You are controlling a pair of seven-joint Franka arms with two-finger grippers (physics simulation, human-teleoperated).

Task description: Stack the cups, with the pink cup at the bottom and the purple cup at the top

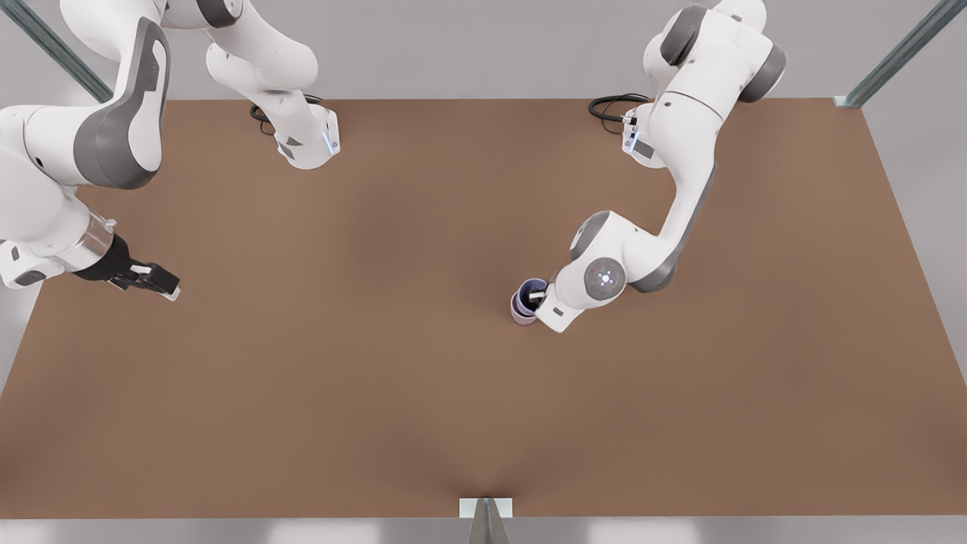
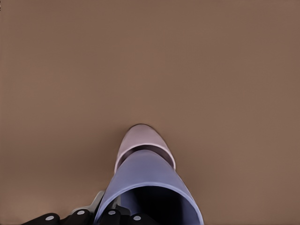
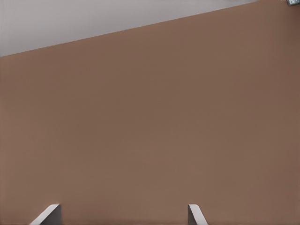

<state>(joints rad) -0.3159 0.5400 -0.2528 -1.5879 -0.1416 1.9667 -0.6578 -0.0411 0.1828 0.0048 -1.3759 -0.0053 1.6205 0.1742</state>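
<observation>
Brown worktop (image 1: 378, 378) carries the purple cup (image 1: 531, 292) nested in the pink cup (image 1: 520, 310), directly beneath the left claw (image 1: 538, 296), which pinches the purple cup's rim. Far from the cups, the right claw (image 1: 162, 289) waits with fingers (image 3: 47, 214) spread.

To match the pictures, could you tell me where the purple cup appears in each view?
Front view: purple cup right of centre, in the pink cup, at the left pincer.
Left wrist view: purple cup close up, pink cup beyond.
Right wrist view: table beyond the open right pincer.
Shared landmark: table.
</observation>
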